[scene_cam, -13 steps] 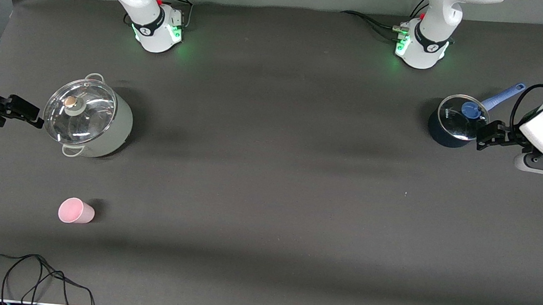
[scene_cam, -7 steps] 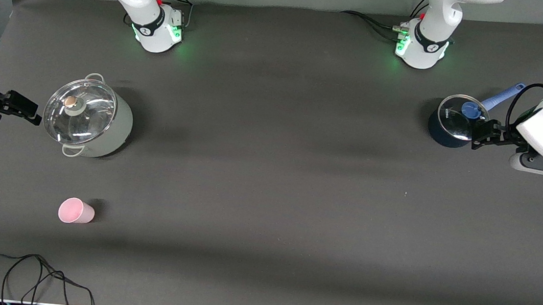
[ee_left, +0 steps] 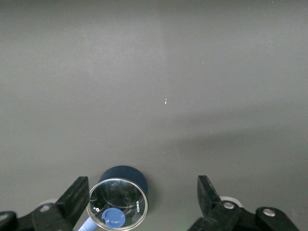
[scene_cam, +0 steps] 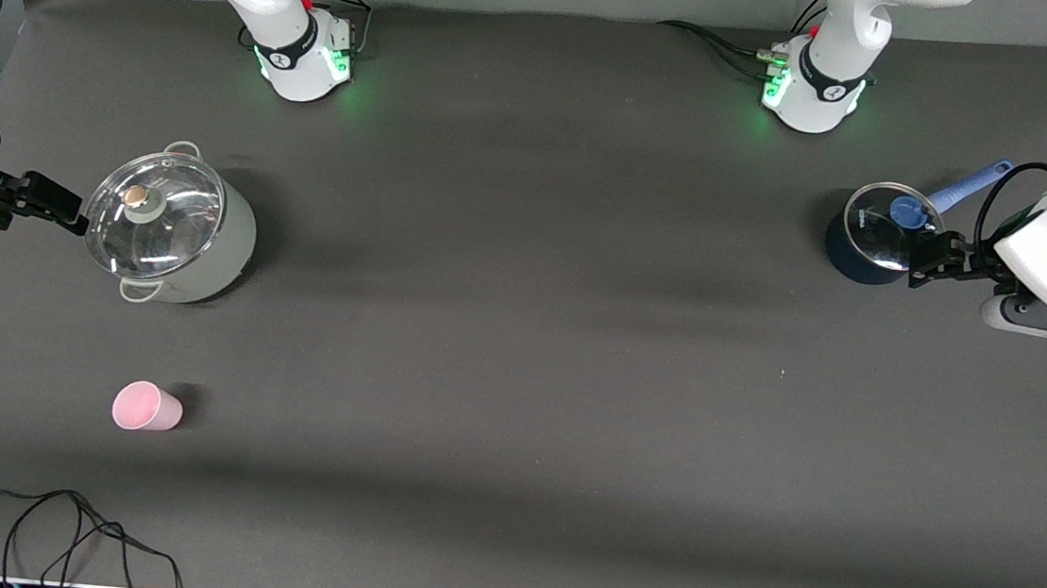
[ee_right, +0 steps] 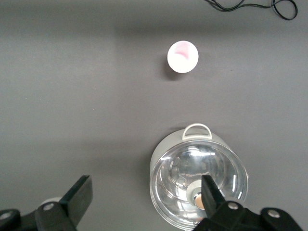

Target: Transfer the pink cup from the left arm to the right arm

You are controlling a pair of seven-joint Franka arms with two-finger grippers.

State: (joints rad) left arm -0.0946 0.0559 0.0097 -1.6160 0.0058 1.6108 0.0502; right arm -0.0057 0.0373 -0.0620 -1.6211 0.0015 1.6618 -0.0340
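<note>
The pink cup (scene_cam: 146, 406) stands upright on the dark table toward the right arm's end, nearer to the front camera than the grey pot. It also shows in the right wrist view (ee_right: 183, 57). My right gripper (scene_cam: 57, 204) is open and empty, up beside the grey pot and well apart from the cup; its own view shows the jaws wide apart (ee_right: 146, 195). My left gripper (scene_cam: 929, 258) is open and empty at the left arm's end, over the edge of the dark blue saucepan, with its jaws wide apart (ee_left: 142, 195).
A grey pot with a glass lid (scene_cam: 167, 227) stands near the right arm's end, also in the right wrist view (ee_right: 198, 178). A dark blue saucepan with a glass lid (scene_cam: 878, 232) and light-blue handle stands near the left gripper (ee_left: 119, 202). A black cable (scene_cam: 67, 529) lies near the front edge.
My right gripper has drifted a little beside the grey pot. My left gripper has shifted slightly toward the blue saucepan. The pink cup has not moved.
</note>
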